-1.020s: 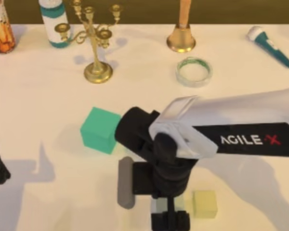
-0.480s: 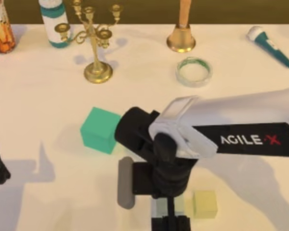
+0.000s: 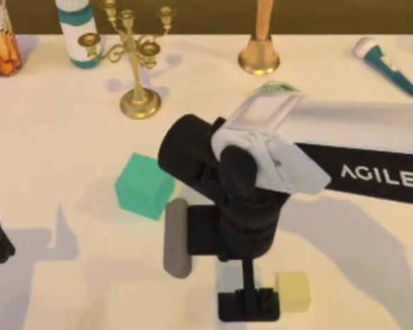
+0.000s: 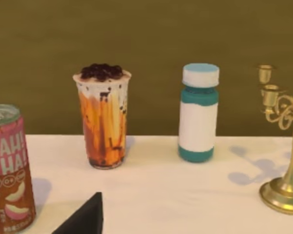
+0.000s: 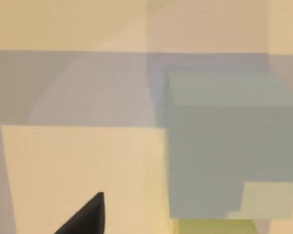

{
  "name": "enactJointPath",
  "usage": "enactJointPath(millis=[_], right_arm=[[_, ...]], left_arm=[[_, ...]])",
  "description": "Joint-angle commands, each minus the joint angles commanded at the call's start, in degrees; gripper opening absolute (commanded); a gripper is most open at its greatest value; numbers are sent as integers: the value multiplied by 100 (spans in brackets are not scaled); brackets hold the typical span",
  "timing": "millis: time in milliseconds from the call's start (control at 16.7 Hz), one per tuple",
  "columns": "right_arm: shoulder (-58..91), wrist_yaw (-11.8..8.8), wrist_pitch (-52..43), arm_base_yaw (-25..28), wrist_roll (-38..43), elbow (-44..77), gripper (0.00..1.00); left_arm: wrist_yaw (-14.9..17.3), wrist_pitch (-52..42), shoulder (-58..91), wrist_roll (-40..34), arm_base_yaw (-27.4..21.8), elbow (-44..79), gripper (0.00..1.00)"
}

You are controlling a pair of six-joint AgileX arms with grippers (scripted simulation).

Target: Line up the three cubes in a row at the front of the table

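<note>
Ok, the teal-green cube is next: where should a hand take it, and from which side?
Judging by its pose, come straight down on the teal-green cube and pinch two opposite side faces. It sits flat but turned askew on the table, so rotate the hand to match. The top is clear.

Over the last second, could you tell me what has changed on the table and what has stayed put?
The right arm has pulled back from the front edge, its right gripper now sitting by the light-blue cube, and it now covers most of the tape roll. The teal-green cube and yellow cube stayed put; the left arm stays parked at the table's left edge.
</note>
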Motion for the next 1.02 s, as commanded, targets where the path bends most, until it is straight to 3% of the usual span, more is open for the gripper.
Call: enactJointPath(millis=[540,1020], right_arm=[[-373,-46,164,-215,122,-207,100],[-3628,-281,2037,-1760,1114,-2446,100]], left_arm=[[-13,-205,354,-27,-77,351,100],[-10,-2137,3791,-140,-819,3234,100]])
